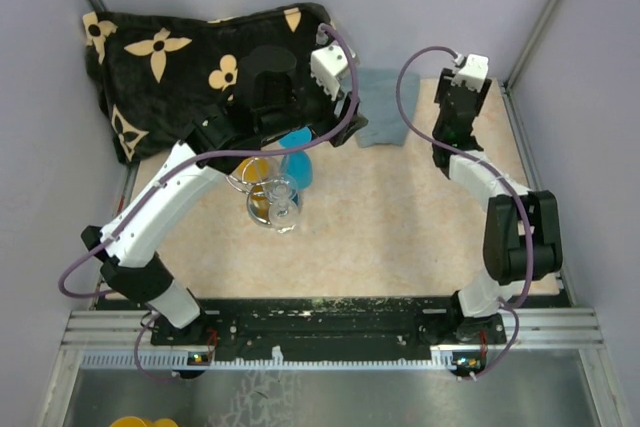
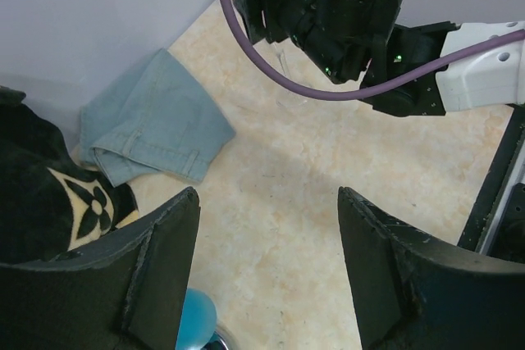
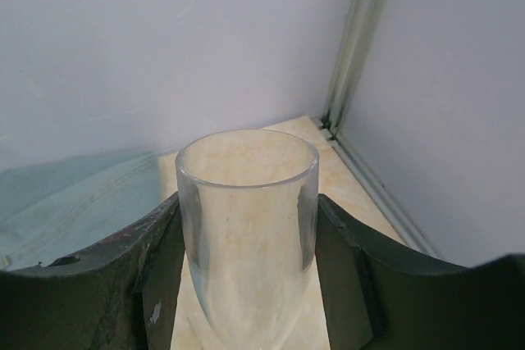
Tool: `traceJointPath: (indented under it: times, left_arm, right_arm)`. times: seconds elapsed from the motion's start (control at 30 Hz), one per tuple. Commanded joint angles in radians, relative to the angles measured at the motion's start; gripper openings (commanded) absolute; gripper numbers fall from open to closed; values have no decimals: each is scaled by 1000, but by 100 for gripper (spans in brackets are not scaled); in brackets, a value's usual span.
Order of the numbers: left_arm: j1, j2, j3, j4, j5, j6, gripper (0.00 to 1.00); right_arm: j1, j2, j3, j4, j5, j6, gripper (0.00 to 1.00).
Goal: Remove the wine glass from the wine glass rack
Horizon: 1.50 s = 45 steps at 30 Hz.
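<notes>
Top external view: The wine glass rack [image 1: 272, 197] stands on the bench [image 1: 400, 237] near its centre, with an orange glass [image 1: 255, 172], a blue glass [image 1: 297, 162] and a clear one on or around it. The left arm [image 1: 170, 192] reaches over the rack. The right arm [image 1: 490, 187] is extended to the far right corner, well apart from the rack. The wine glass [image 3: 246, 178] cannot be made out from above. A denim cloth [image 1: 380, 112] and a black patterned cloth [image 1: 180, 57] lie along the back.

Left wrist view: The left claw [image 2: 267, 202] is spread wide with nothing between its fingers. Bare bench shows through the gap, and the blue glass sits just below it.

Right wrist view: The right claw [image 3: 246, 243] is pinching the wine glass by its bowl, one finger on each side, rim uppermost and roughly upright. The glass is clear of the rack, near the corner of the enclosure.

Assessment: The removal looks essentially accomplished. The glass appears thin-walled, light, rigid, brittle and slick. The bowl hold is at its widest part, so squeezing harder risks cracking it, while easing off risks a slip. The stem would be the sturdier place to hold. Any set-down should be slow and vertical.
</notes>
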Motion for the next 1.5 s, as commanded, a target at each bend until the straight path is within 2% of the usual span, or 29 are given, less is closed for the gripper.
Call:
traceJointPath:
  times: [0.0,0.2,0.37,0.77,0.93,1.1,1.17,1.37,1.47]
  left_arm:
    - [32,16,19,-36,36,-46,74]
    - [77,37,20,-36,76,-78,74]
    - [108,59,17,-18,113,-96,74]
    - [162,78,2,-1,171,-118,72]
    - [165,50,-50,2,166,-120,72]
    - [165,38,-76,6,170,-119,72]
    - [165,39,-76,6,174,-119,73]
    - [165,35,-85,5,185,-124,74]
    - [165,33,-84,6,187,-125,79]
  right_arm:
    - [-1,41,-50,425,121,-93,12]
    - [-1,177,-116,760,213,-189,6]
    - [-1,304,-99,969,248,-288,2]
    - [-1,387,-92,998,290,-253,1]
    - [-1,418,-115,1056,312,-265,1]
    - [0,427,-143,1103,344,-267,9]
    - [0,429,-155,1114,350,-267,20]
    - [6,416,-204,1145,368,-270,40]
    - [12,400,-222,1144,371,-271,52]
